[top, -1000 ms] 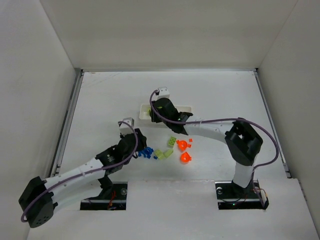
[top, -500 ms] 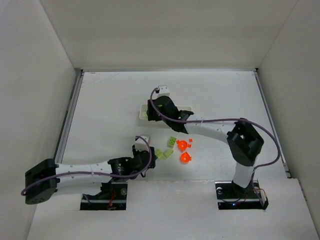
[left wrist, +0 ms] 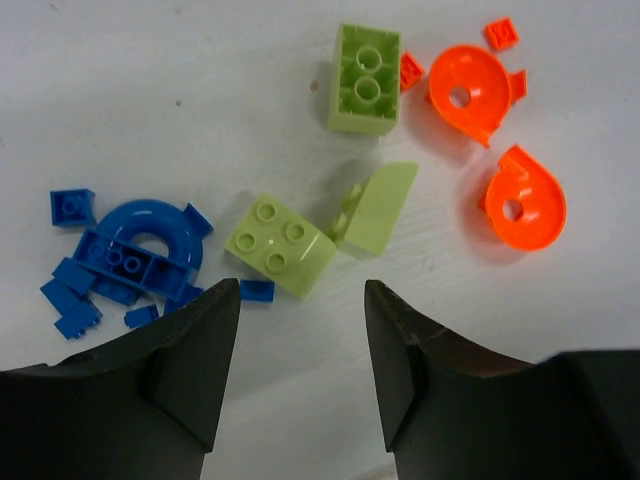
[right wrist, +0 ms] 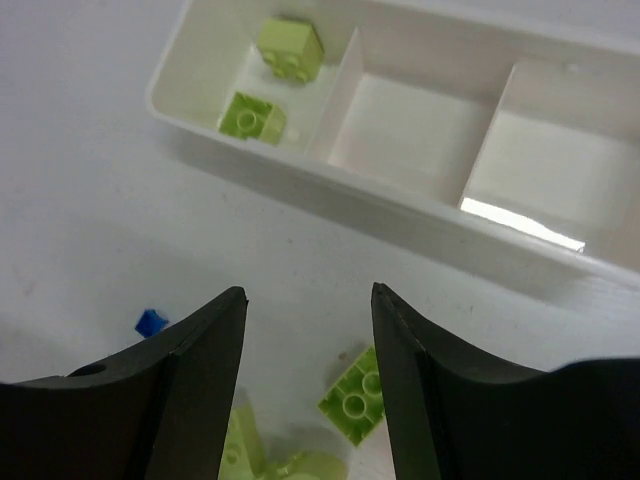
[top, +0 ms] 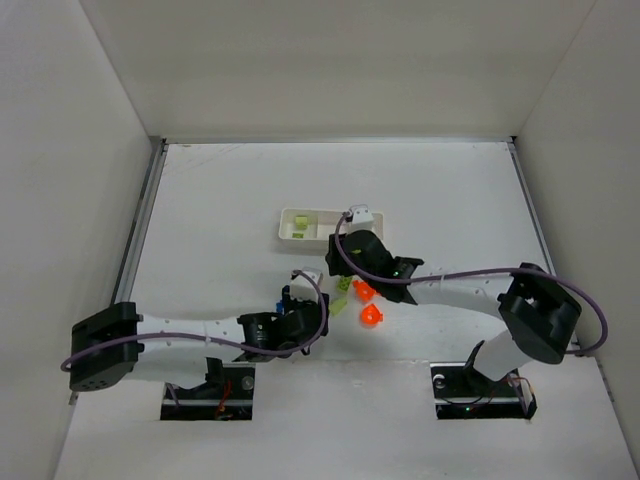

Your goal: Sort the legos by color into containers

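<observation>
Your left gripper (left wrist: 300, 300) hangs over the counter (left wrist: 200, 60) with its jaws wide apart and nothing between them. Just ahead of the gap lies a light green square brick (left wrist: 278, 243), touching a green sloped piece (left wrist: 378, 208). Farther ahead is a longer green brick (left wrist: 365, 80). Ahead and to the left in that wrist view sits a blue arch (left wrist: 140, 235) among small blue bits (left wrist: 72, 205). Ahead and to the right lie a round orange piece (left wrist: 468, 92) and a second orange round (left wrist: 522, 198).

Your right gripper (right wrist: 308, 295) is likewise spread open and carries nothing. It hovers above the counter, just short of the white tray (right wrist: 395, 188). Ahead and to the left of it, the tray's end compartment holds a green cube (right wrist: 290, 45) and a flat green brick (right wrist: 250, 118). On the counter, a green two-stud brick (right wrist: 355, 400) shows in the gap between its fingers, and a tiny blue chip (right wrist: 150, 322) lies just outside the finger on the left of that view.
</observation>
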